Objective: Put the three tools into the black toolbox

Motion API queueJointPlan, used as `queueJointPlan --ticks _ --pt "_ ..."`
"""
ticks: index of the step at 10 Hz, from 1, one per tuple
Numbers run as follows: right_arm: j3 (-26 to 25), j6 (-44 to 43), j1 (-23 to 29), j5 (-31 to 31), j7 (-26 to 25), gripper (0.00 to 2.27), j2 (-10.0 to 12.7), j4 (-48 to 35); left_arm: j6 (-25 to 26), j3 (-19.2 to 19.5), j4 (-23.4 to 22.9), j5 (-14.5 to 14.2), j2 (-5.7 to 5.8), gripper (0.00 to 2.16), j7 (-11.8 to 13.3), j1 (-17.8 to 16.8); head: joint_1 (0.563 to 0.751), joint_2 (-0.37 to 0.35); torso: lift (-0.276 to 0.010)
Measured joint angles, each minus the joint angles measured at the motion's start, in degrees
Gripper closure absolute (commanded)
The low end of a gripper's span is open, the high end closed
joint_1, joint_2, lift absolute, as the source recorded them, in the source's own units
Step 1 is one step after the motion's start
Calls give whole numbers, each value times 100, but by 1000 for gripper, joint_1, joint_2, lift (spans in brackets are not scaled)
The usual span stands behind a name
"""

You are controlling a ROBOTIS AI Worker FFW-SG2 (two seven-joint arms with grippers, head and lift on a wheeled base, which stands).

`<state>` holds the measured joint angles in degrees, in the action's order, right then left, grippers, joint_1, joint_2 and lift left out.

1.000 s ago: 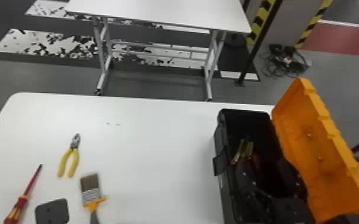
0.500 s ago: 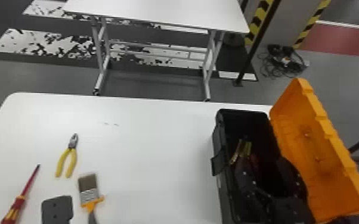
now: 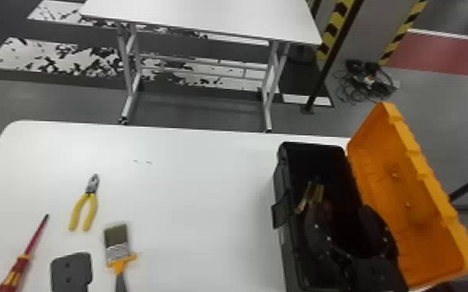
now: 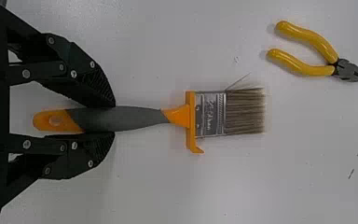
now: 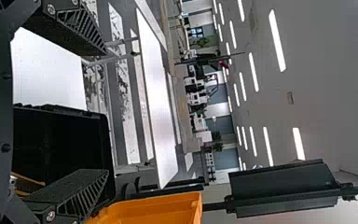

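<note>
My left gripper was at the near edge of the head view; in its wrist view its jaws had closed on the grey part of the paintbrush handle. I couldn't tell if the brush still touched the surface. The right gripper was at the open toolbox, its jaws spread with nothing between them that I could make out.

Past the bristles, the yellow-handled pliers lay flat, and the red screwdriver lay to the left of the brush. The black box stood on the right of the white surface, orange lid tipped back, some yellowish pieces inside.

Beyond, I had a second white table on grey floor, a pillar with yellow-and-black stripes, and tangled cables. The right wrist view caught rows of ceiling lights.

Against half a second before, the brush sat slightly farther from the screwdriver; the pliers, screwdriver and toolbox hadn't moved.
</note>
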<state>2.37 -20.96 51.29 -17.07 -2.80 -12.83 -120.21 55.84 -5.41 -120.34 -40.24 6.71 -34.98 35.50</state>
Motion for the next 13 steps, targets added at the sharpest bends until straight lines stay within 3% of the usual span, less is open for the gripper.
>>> queueJointPlan --ticks 1,4,5,10,12,13 --pt "0 0 3 0 0 103 0 3 1 1 3 -2 -3 2061 7 0 695 -165 -51" --pt "1 0 4 -11 -1 103 6 14 2 -18 2 37 -3 2061 20 0 695 -168 -51" --pt "6 0 -1 -12 -1 103 9 15 2 -80 -38 170 1 2061 35 2 695 -168 -51" --pt "26 0 -13 -11 -1 103 9 27 -19 -699 -589 1098 62 2061 -59 86 695 -190 -51" --pt "26 3 -29 -29 5 103 7 46 -158 -1086 -678 1758 157 2061 44 94 695 -203 -51" --pt "37 3 -36 -37 8 103 2 50 -337 -1267 -690 2099 235 2061 252 95 695 -213 -51"
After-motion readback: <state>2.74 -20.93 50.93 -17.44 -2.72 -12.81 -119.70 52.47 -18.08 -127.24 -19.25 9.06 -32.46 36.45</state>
